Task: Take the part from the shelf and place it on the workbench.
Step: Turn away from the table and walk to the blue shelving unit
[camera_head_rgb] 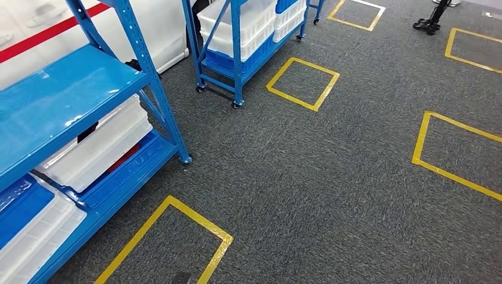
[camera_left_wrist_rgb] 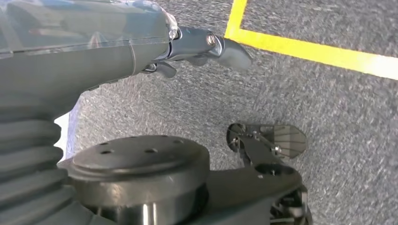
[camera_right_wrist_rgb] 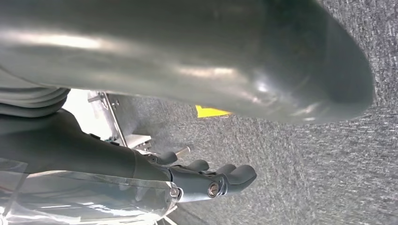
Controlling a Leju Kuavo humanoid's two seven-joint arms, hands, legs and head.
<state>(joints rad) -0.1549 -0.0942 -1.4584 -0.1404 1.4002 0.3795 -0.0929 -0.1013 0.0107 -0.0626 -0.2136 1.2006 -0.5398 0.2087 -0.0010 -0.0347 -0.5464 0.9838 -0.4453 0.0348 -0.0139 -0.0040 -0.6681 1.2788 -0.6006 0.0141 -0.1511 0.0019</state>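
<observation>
Head view: a blue steel shelf [camera_head_rgb: 65, 89] is seen at the left of the frame, with white plastic crates [camera_head_rgb: 97, 148] below; which part is meant cannot be told, so its handling cannot be judged. Left hand [camera_left_wrist_rgb: 197, 47] and right hand [camera_right_wrist_rgb: 206, 180] are empty, fingers loosely extended.

1. Grey carpet floor [camera_head_rgb: 331, 177] fills most of the head view.
2. Yellow tape squares mark the floor: one at bottom centre [camera_head_rgb: 220, 238], one at upper centre [camera_head_rgb: 327, 89], one at right [camera_head_rgb: 419, 142], two more along the top edge.
3. White bins [camera_head_rgb: 97, 148] and a blue bin [camera_head_rgb: 21, 207] sit at lower left.
4. A blue wheeled cart [camera_head_rgb: 238, 65] stands at top centre, stacked with white crates [camera_head_rgb: 248, 23].
5. A red stripe [camera_head_rgb: 41, 36] crosses the side of a white vehicle at upper left.
6. A black stand base [camera_head_rgb: 427, 25] sits at upper right.
</observation>
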